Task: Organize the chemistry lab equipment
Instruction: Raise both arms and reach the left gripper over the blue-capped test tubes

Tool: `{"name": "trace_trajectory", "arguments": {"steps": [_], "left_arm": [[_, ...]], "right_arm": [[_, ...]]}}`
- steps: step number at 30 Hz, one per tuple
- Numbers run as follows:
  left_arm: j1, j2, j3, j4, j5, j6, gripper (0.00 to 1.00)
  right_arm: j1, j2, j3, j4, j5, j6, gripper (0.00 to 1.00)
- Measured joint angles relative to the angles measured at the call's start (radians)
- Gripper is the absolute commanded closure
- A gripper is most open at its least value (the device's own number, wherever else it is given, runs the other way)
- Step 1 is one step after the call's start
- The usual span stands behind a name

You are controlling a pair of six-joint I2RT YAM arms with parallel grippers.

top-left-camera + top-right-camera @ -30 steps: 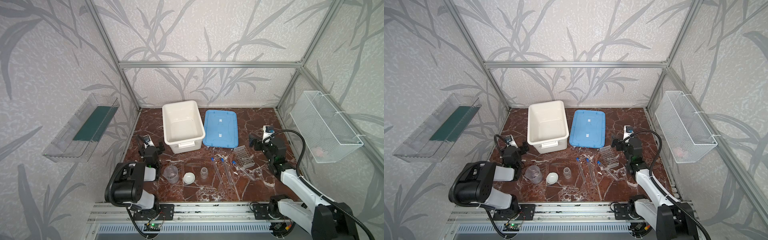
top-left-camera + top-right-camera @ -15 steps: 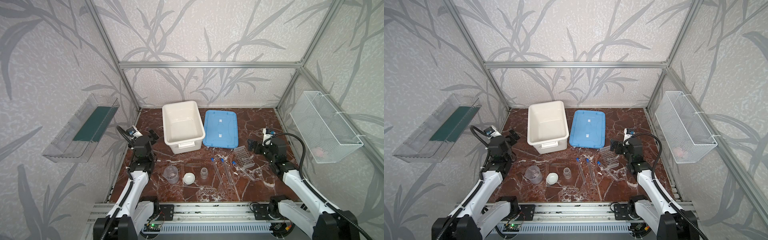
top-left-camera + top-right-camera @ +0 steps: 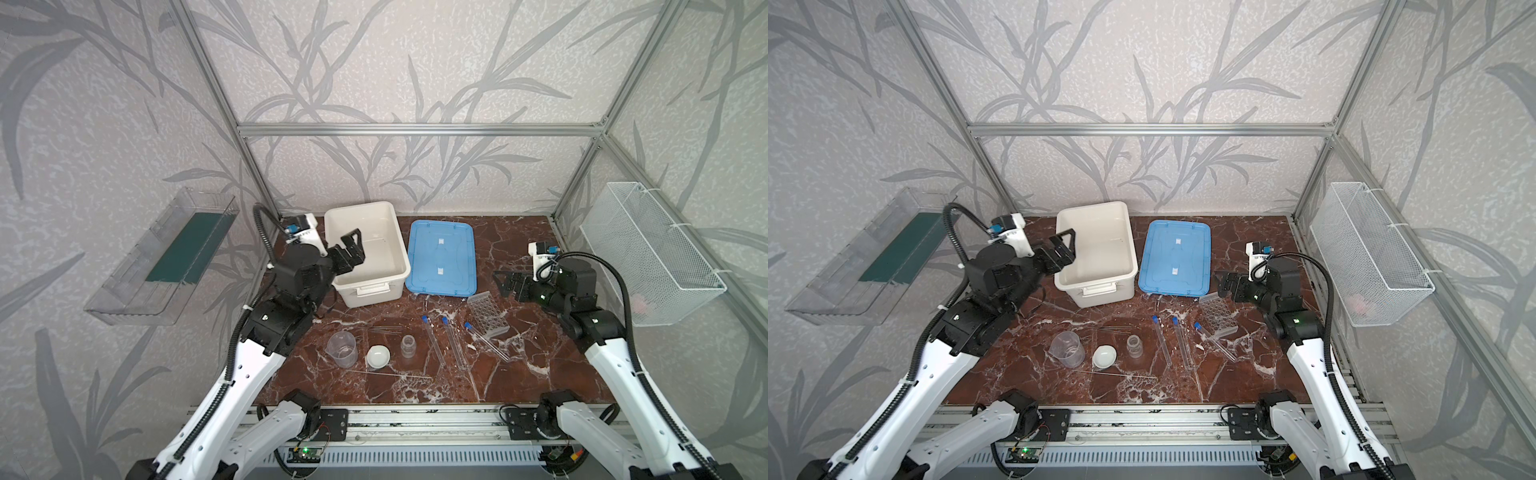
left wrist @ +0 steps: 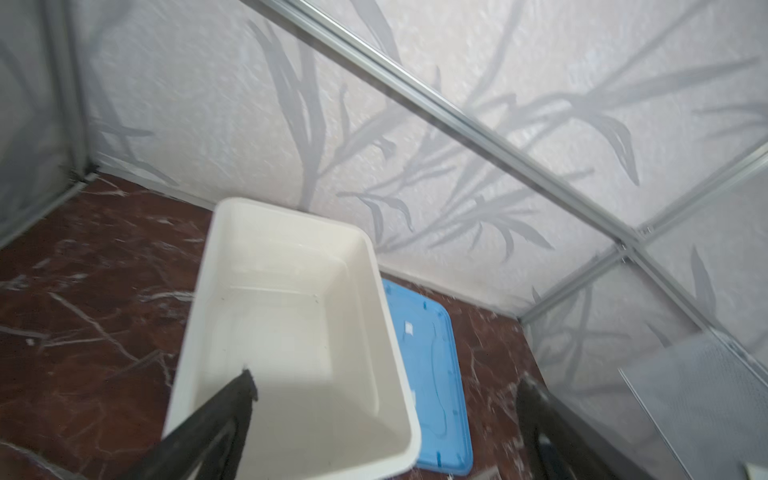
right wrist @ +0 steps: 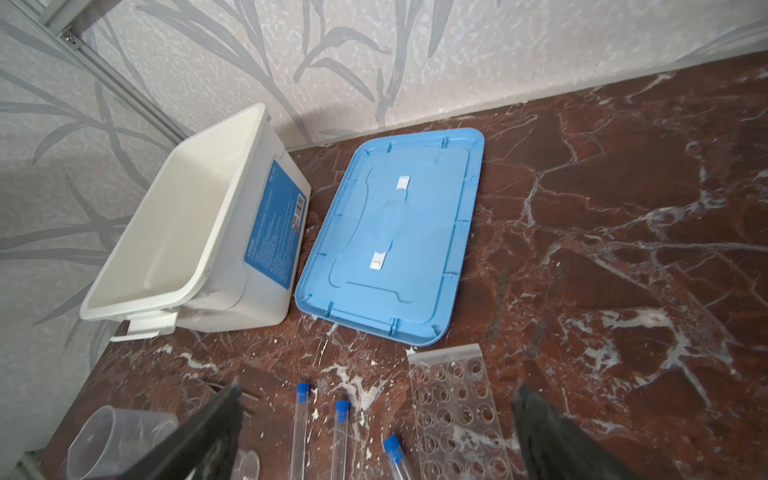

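Observation:
Along the front of the marble table stand a clear beaker [image 3: 342, 349], a small white dish [image 3: 378, 356] and a small clear jar [image 3: 408, 346]. Three blue-capped tubes [image 3: 433, 341] lie to their right, one just beside the clear holed rack [image 3: 488, 314]. Thin rods [image 3: 384, 330] lie near the jar. My left gripper [image 3: 351, 249] hangs open and empty above the near left corner of the white bin [image 3: 401, 249]. My right gripper [image 3: 505, 282] is open and empty, just right of the rack [image 5: 457, 411], fingers spread above the tubes [image 5: 340, 432] in the right wrist view.
A blue lid [image 3: 441, 257] lies flat right of the bin. On the right wall hangs a white wire basket [image 3: 648, 249]; the left wall carries a clear shelf [image 3: 166, 257]. The arms' aluminium rail [image 3: 415, 419] runs along the table's front edge.
My left arm has unfolded and lifted from low beside the beaker up and back, bringing its gripper over the bin's corner. The right gripper has shifted only slightly to the left.

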Motion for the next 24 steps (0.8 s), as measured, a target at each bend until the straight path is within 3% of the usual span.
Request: {"name": "trace_trajectory", "arguments": {"steps": [6, 14, 16, 19, 24], "left_arm": [[-0.265, 0.181, 0.156, -0.170, -0.016, -0.003, 0.01], [-0.491, 0.448, 0.211, -0.250, 0.023, -0.101, 0.01], [-0.547, 0.513, 0.210, -0.258, 0.024, -0.144, 0.05], [-0.590, 0.581, 0.204, -0.265, 0.032, -0.196, 0.15], [-0.583, 0.640, 0.207, -0.285, 0.037, -0.239, 0.25]], "right_arm": [[0.000, 0.024, 0.014, -0.067, -0.107, 0.026, 0.01], [0.000, 0.025, -0.016, -0.055, -0.146, 0.080, 0.01], [0.000, 0.015, -0.064, -0.024, -0.139, 0.117, 0.01], [0.000, 0.015, -0.115, -0.019, -0.109, 0.153, 0.00], [0.000, 0.020, -0.119, -0.026, -0.066, 0.159, 0.00]]}}
